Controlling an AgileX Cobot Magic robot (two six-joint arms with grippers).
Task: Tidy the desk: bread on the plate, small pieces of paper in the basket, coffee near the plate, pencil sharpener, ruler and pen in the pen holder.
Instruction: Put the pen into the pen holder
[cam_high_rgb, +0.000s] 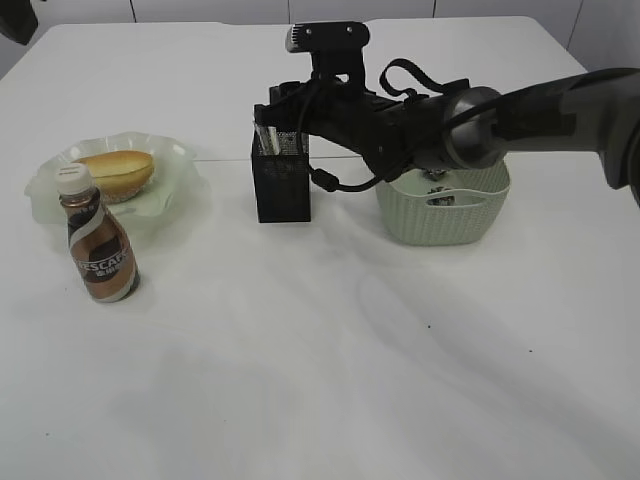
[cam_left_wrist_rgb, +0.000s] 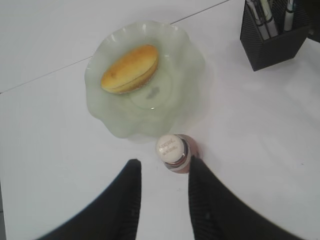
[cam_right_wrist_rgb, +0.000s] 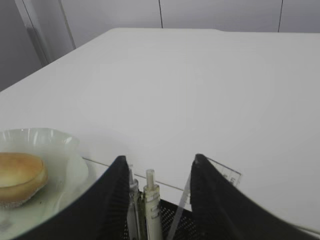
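The right gripper (cam_right_wrist_rgb: 157, 172) hangs at the bottom centre of its wrist view, jaws parted directly above the black mesh pen holder (cam_high_rgb: 283, 182); a pen (cam_right_wrist_rgb: 151, 200) and the clear ruler (cam_right_wrist_rgb: 210, 187) stand between them, not pinched. The pencil sharpener cannot be made out. The holder's lower part is cut off there.

The left gripper (cam_left_wrist_rgb: 163, 175) sits at the bottom of its own view, fingers apart with nothing between them, above the coffee bottle (cam_left_wrist_rgb: 173, 151) (only its white cap shows clearly). The bottle stands just beside the pale green plate (cam_left_wrist_rgb: 110, 112), which holds the bread (cam_left_wrist_rgb: 130, 68).

In the exterior view, the green basket (cam_high_rgb: 445, 215), right of centre, is half hidden by the arm; its contents are unclear. The white table (cam_high_rgb: 330, 370) meets grey wall panels.
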